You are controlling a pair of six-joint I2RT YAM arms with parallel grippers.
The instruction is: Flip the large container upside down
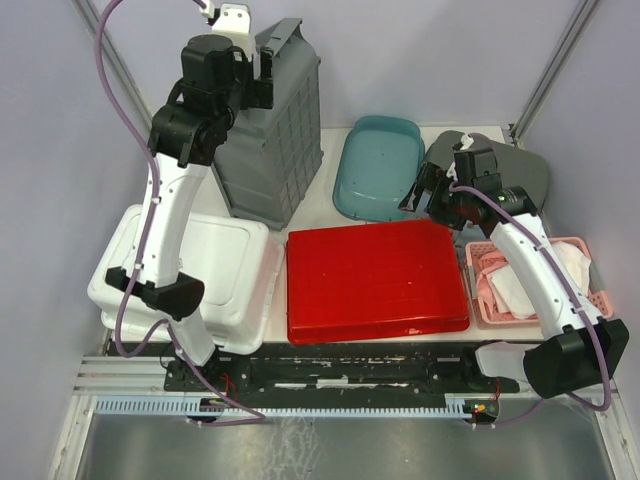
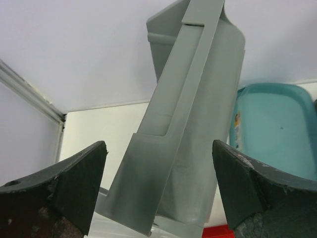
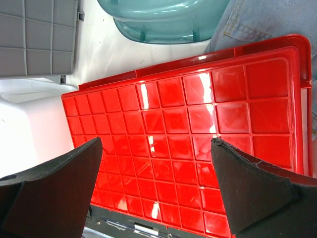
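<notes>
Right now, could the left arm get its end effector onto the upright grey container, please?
Probably yes. The left end effector is open and sits right at the upper edge of the grey container. Nothing shows between them in the left wrist view.

We count five containers: one large grey container (image 1: 270,130), one white bin (image 1: 225,265), one red tray (image 1: 375,280), one teal basin (image 1: 375,165), one pink basket (image 1: 495,320). We also see one denim cloth (image 3: 267,20), one left claw (image 2: 158,146), one right claw (image 3: 156,141).
</notes>
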